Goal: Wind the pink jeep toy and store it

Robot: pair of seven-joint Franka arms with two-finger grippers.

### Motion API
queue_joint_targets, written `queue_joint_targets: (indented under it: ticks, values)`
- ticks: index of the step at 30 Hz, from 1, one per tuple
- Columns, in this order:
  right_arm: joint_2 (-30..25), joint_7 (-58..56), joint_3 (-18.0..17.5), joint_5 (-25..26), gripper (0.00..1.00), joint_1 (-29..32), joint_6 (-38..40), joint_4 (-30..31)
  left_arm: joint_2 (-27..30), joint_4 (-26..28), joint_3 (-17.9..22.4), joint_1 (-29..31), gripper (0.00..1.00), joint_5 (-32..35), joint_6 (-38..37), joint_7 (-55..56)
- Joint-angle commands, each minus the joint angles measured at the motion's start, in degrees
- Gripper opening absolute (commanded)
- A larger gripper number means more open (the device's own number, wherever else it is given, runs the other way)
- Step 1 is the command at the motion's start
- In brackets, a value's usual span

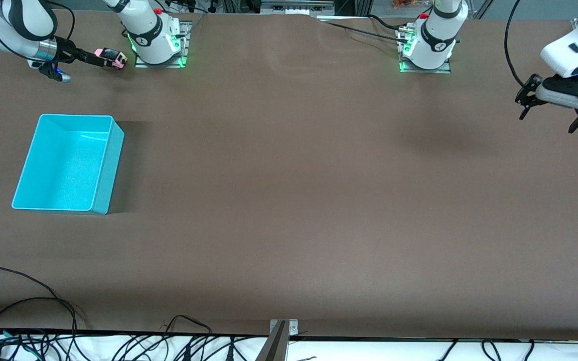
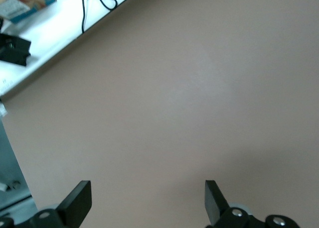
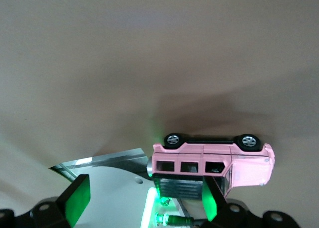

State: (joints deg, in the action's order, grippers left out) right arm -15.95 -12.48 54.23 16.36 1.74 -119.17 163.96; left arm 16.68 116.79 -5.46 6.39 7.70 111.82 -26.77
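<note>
Even overhead light, soft shadows, mild blur.

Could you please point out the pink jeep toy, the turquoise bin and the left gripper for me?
pink jeep toy (image 3: 212,164): right wrist view, on its pink side with the windows.
turquoise bin (image 1: 109,169): front view, on its outer side wall.
left gripper (image 1: 552,111): front view, midway between its two fingers.

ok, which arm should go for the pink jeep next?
Right. The right gripper is open right at the pink jeep toy, beside the right arm's base, with the turquoise bin nearby. The left gripper hangs open over bare table at the left arm's end.
</note>
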Motion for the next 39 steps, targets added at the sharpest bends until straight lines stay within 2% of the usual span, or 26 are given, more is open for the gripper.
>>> queue_joint_targets:
  ticks: [1,3,5,14,20,31,39]
  values:
    - [2.9,-4.3,7.1,1.0,1.00,-0.1,-7.5,4.2,-0.4,-6.7,0.2,0.6,1.00,-3.9,-8.7,4.3]
    - [3.5,-5.7,9.5,1.0,1.00,-0.1,-10.2,5.0,-0.4,-8.0,0.2,0.6,1.00,-4.0,-10.9,7.2]
    - [4.4,-6.1,10.3,1.0,1.00,-0.1,-11.2,5.2,-0.5,-9.0,0.2,0.5,1.00,-4.0,-12.5,9.6]
    - [8.2,-5.2,10.5,1.0,1.00,-0.1,-13.2,5.1,-0.8,-9.7,0.4,0.4,1.00,-7.0,-14.3,12.6]
    - [8.3,2.1,10.5,1.0,1.00,-0.4,-13.0,5.1,-0.9,-9.7,0.5,0.3,1.00,-7.0,-14.3,12.4]
    - [8.3,9.0,10.6,0.1,1.00,-0.1,-11.6,5.0,-1.1,-9.8,1.6,-0.3,1.00,-7.0,-14.3,12.1]
    - [8.3,9.8,10.7,0.1,1.00,-0.1,-12.3,5.1,-1.3,-10.3,1.6,-0.7,1.00,-7.0,-14.3,12.2]
